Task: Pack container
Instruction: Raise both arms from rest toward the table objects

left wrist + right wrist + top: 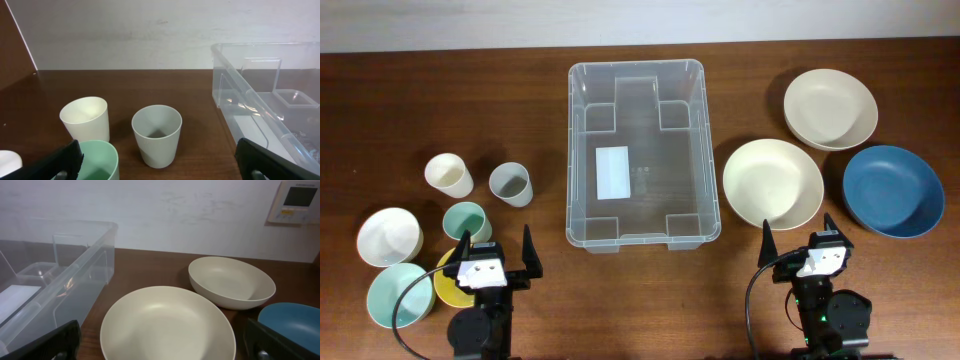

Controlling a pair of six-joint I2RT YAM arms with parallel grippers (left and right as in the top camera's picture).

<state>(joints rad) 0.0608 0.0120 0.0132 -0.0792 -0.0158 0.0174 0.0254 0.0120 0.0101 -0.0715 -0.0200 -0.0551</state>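
The left gripper [495,242] and right gripper [798,232] hang at the worktop's [380,120] near edge, fingers [527,248] spread wide and empty, with the clear container [665,170] mid-worktop, cups [510,184] to its left, bowls [772,183] to its right.

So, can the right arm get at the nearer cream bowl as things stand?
Probably yes: the right gripper is open just in front of the nearer cream bowl, and nothing stands between them. The container and blue bowl sit off to either side.

container [260,107] cropped, yellow bowl [442,287] half hidden
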